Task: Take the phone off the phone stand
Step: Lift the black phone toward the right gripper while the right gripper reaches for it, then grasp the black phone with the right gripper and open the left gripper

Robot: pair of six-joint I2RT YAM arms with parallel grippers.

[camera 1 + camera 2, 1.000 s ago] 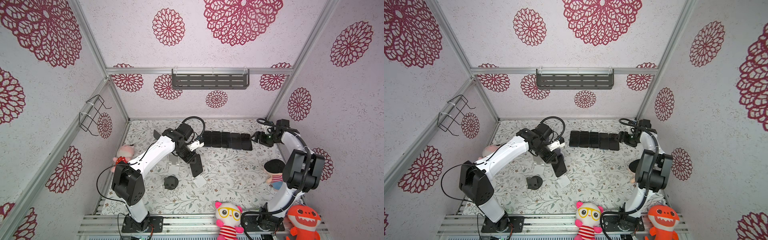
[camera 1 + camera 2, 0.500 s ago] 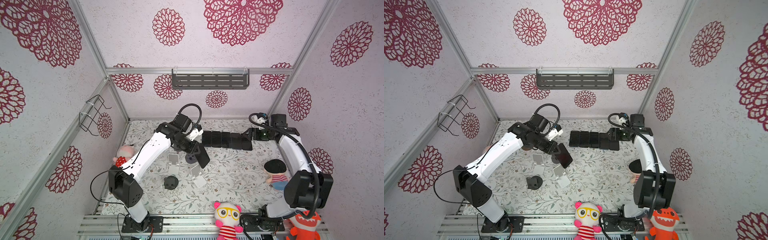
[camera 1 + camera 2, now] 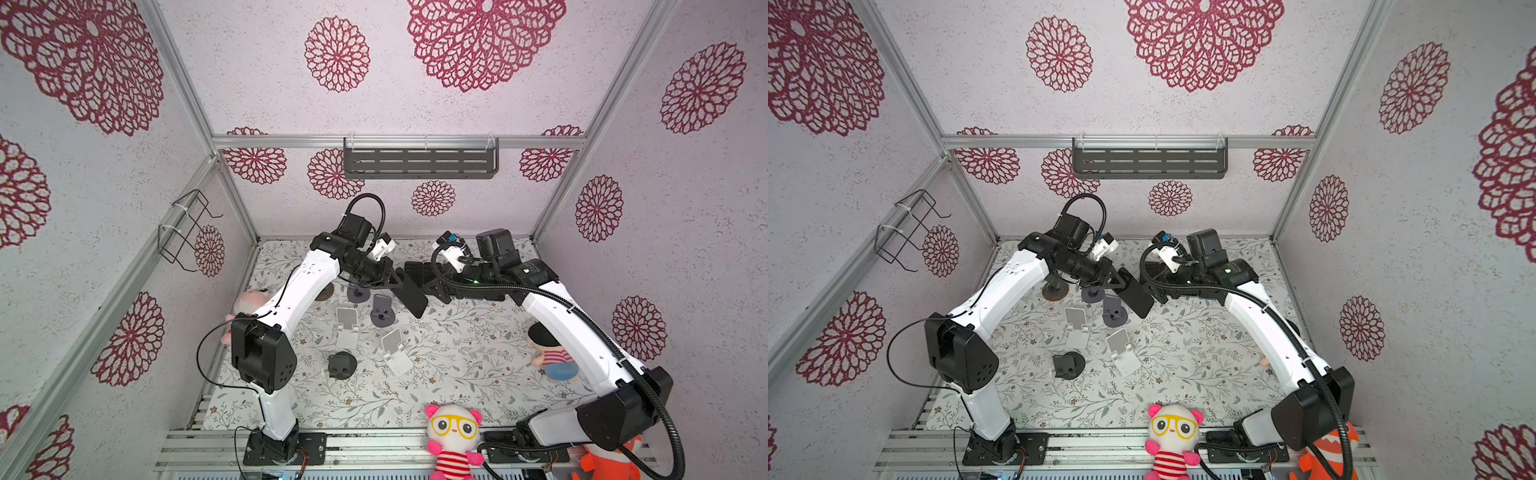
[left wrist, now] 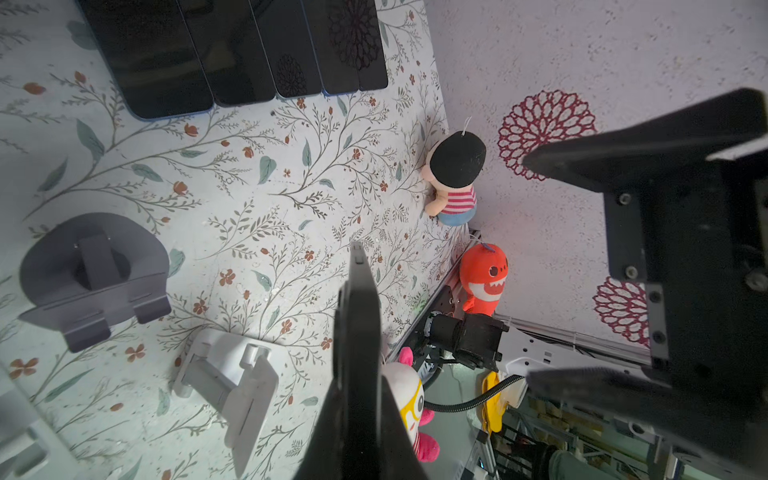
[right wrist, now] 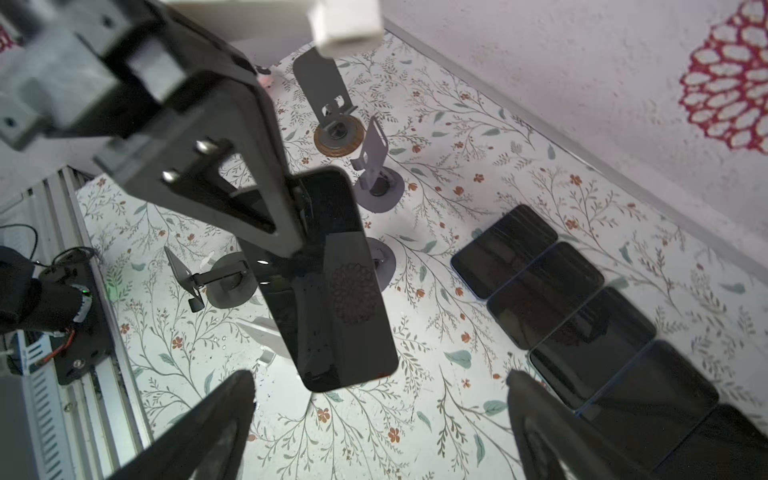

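Gripping a black phone [image 3: 412, 294] by one end, the left gripper [image 3: 395, 283] pinches it aloft over the floral mat [image 3: 457, 365], above a grey phone stand [image 3: 381, 311]. The right gripper [image 5: 378, 386] hangs near the phone's free end, jaws spread wide.

White-shelled arms [image 3: 299, 286] with black joints [image 3: 262, 357] and ribbed cables [image 3: 561, 301].
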